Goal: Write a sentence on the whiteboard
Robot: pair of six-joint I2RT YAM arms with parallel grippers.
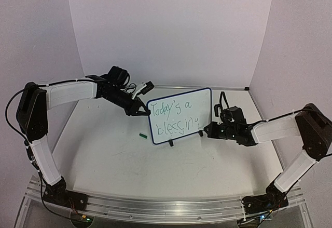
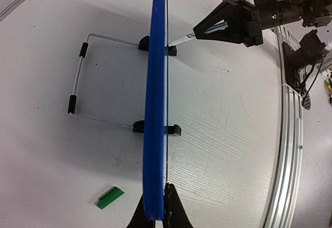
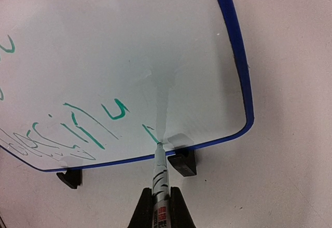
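**Writing the last strokes of the sentence (image 1: pixel 175 118) by the board's lower right corner**

Its green words run in two lines. The first starts at the upper left corner of the whiteboard (image 1: pixel 205 95) and the second follows the lower edge. The final letter looks unfinished (my reading of the loose strokes in the right wrist view). The whiteboard stands upright near the middle of the table (image 1: pixel 104 160) on its black feet (image 3: pixel 182 163).

The marker (image 3: pixel 160 178) has its tip on the white face just above the lower edge, near the lower right corner. The right gripper (image 3: pixel 160 199) is closed tight on the barrel. The left gripper (image 2: pixel 158 210) is pinched shut on the board's left edge, steadying it.

Risks from here:
- Little white is left before the blue border, so a long stroke would run onto the frame.
- Too hard a push could rock the board back on its wire stand (image 2: pixel 78 77) or twist it in the left pinch.
- Too light a touch would break the line.

A green cap (image 2: pixel 110 197) lies on the table just beside the board's lower left corner, clear of the feet. Nothing stands between marker and board.
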